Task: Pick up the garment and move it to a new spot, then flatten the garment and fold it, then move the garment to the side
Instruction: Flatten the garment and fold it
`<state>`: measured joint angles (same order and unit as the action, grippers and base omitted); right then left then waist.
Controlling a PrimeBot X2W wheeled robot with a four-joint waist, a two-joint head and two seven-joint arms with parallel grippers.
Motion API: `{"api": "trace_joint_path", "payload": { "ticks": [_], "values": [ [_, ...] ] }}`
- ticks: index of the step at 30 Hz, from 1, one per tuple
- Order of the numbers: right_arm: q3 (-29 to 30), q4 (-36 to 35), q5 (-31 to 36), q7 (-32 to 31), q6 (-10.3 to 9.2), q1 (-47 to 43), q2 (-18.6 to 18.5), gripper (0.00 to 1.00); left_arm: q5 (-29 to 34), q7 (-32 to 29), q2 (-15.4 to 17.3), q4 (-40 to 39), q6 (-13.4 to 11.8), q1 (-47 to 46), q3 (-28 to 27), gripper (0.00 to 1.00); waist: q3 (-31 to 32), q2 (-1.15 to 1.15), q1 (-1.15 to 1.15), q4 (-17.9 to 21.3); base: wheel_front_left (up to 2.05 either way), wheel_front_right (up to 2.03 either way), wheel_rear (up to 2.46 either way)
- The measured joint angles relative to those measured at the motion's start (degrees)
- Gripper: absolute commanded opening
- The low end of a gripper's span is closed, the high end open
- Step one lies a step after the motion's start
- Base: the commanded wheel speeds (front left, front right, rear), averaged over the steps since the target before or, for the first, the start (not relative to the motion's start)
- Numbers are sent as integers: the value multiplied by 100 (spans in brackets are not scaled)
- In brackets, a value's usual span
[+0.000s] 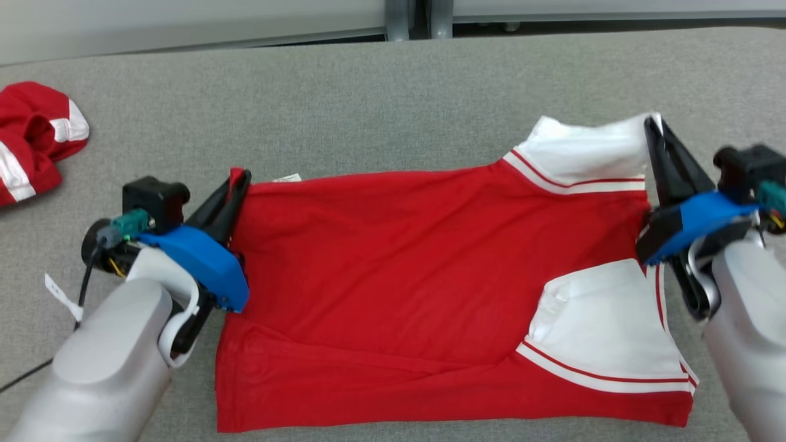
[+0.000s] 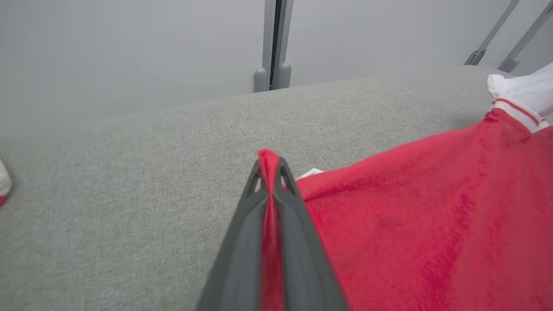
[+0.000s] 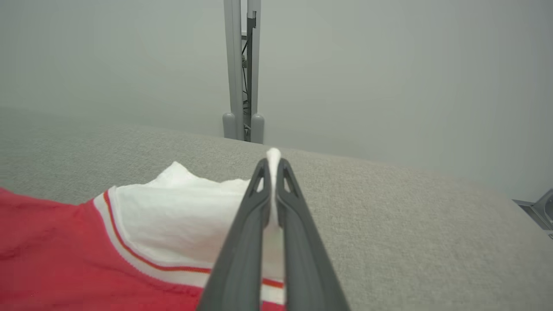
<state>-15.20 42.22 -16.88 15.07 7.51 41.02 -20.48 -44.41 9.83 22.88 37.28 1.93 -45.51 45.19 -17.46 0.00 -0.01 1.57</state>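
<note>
Grey table, garment in left hand, right hand

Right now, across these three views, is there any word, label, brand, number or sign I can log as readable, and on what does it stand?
No text can be read.
Small white tag at the far edge of the red garment: too small to read.
White flag tag at the left of the head view: no print can be made out.
Second garment, far left: no lettering visible.
</note>
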Motion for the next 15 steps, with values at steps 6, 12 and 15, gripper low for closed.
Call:
{"api": "trace_joint_path", "payload": {
  "ticks": [6,12,15],
  "values": [
    [459,-984,132,2,-1,-1117,167,0,20,299,-36,-133,-98,450,20,0,186,0,0,83,0,0,0],
    [812,-1726,131,1,-1,-2006,369,0,126,465,-45,-172,-157,761,-36,0,270,0,0,110,0,0,0],
    [958,-1995,129,1,-1,-2418,459,0,223,497,-78,-221,-196,870,-101,0,320,0,0,96,0,0,0]
  ]
}}
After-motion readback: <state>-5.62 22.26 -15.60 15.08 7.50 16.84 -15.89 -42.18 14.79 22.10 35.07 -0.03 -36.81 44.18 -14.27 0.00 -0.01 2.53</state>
